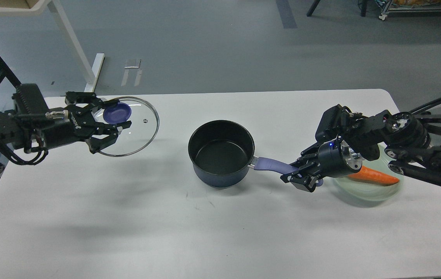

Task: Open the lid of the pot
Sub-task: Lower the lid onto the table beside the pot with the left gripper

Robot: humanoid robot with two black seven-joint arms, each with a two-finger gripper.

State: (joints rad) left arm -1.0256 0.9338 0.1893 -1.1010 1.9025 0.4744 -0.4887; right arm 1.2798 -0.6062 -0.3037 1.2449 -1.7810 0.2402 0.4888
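The dark navy pot stands uncovered at the middle of the white table, its black inside showing and its lavender handle pointing right. My right gripper is shut on the far end of that handle. The glass lid with its steel rim is held up above the table at the back left, apart from the pot. My left gripper is partly open, with one finger on either side of the lid's blue-purple knob.
A pale green plate with an orange carrot sits at the right, partly under my right wrist. The table's far edge runs just behind the lid. A white desk leg stands on the floor beyond.
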